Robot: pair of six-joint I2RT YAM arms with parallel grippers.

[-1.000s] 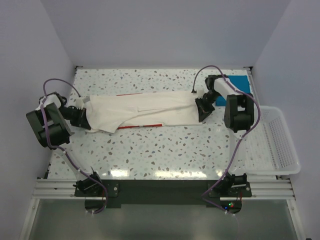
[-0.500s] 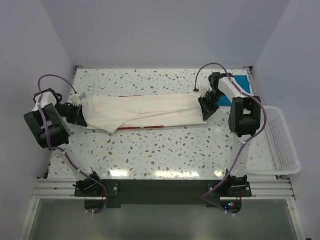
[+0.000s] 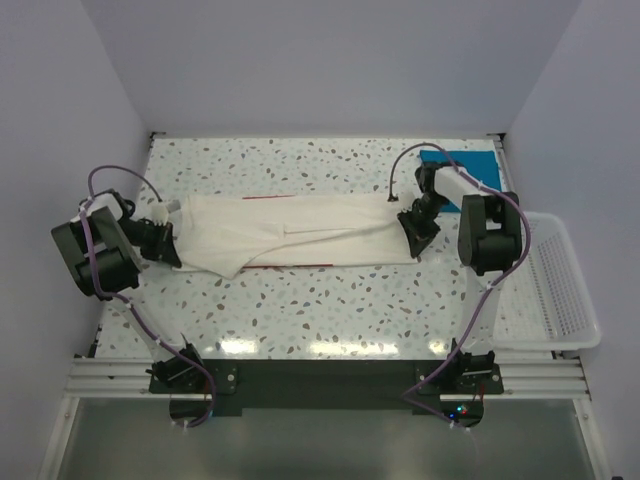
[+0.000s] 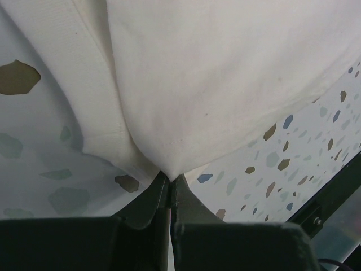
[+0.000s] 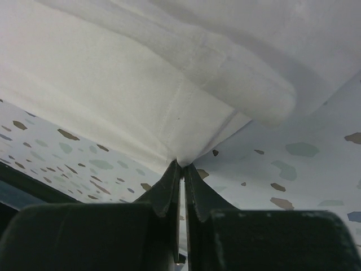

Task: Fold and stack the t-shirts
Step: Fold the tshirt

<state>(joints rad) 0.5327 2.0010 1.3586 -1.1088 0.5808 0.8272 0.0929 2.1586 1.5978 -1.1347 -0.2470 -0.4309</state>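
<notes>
L claw (image 4: 169, 179), R claw (image 5: 181, 165) both clamp cream shirt (image 3: 300, 225) (teal shirt (image 3: 472, 160), basket (image 3: 572, 300) near R arm (image 3: 490, 235)).

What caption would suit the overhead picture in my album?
The left claw and right claw pinch opposite ends of the cream-white shirt on the speckled table.

I log one speckled table (image 3: 330, 300): cream-white t-shirt (image 3: 300, 225) stretched across its middle, teal-blue t-shirt (image 3: 475, 160) flat at far-right corner.
</notes>
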